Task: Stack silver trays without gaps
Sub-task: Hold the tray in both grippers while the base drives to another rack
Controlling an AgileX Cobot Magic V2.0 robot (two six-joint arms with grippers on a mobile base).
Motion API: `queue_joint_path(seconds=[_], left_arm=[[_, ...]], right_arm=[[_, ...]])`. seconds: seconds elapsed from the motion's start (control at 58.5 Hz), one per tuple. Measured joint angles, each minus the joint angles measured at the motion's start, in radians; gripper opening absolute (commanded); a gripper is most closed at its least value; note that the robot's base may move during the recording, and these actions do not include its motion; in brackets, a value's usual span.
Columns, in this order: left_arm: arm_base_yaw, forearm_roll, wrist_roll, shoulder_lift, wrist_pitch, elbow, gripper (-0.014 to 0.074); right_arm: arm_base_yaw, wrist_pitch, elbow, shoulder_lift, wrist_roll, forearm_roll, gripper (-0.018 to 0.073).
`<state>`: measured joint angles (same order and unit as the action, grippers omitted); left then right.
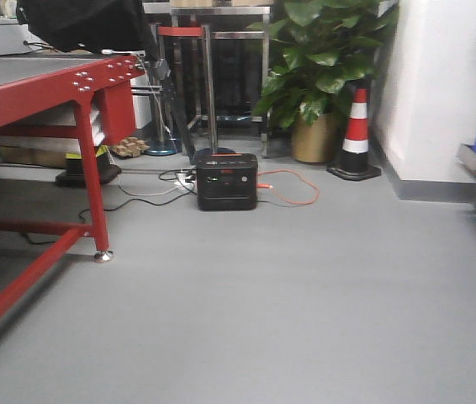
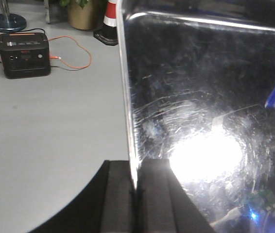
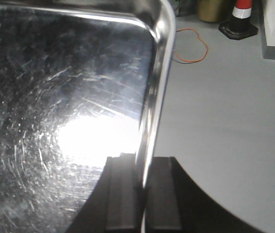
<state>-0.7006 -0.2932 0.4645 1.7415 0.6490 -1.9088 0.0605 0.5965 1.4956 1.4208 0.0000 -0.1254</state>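
The silver tray runs off the right and bottom edges of the left wrist view and the left and bottom of the right wrist view. White glare blots part of its floor in both. At the tray's rim, the left tool and right tool are cropped below. Beyond the tray, the traffic cone loses its tip.

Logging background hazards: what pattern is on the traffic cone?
Cone: red and white bands, black base; clearest in the front-facing view.
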Motion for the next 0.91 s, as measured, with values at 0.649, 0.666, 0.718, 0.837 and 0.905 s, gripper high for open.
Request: queue_joint_path(seconds=[0.649, 0.666, 0.718, 0.837, 0.905], left_arm=[[0.0, 0.0, 0.0, 0.0, 0.004, 0.0, -0.0025], [0.0, 0.0, 0.0, 0.0, 0.004, 0.0, -0.0025], [0.0, 0.0, 0.0, 0.0, 0.002, 0.0, -0.0025], [0.0, 0.0, 0.0, 0.0, 0.002, 0.0, -0.0025], [0.003, 0.0, 0.0, 0.0, 0.002, 0.0, -0.0025]], right_arm=[[0.0, 0.0, 0.0, 0.0, 0.0, 0.0, -0.0079], [0.0, 0.0, 0.0, 0.0, 0.0, 0.0, -0.0079], [0.0, 0.0, 0.0, 0.0, 0.0, 0.0, -0.0079], [0.0, -0.002, 0.0, 0.0, 0.0, 0.0, -0.0079], [0.0, -0.002, 0.0, 0.0, 0.0, -0.002, -0.0079]])
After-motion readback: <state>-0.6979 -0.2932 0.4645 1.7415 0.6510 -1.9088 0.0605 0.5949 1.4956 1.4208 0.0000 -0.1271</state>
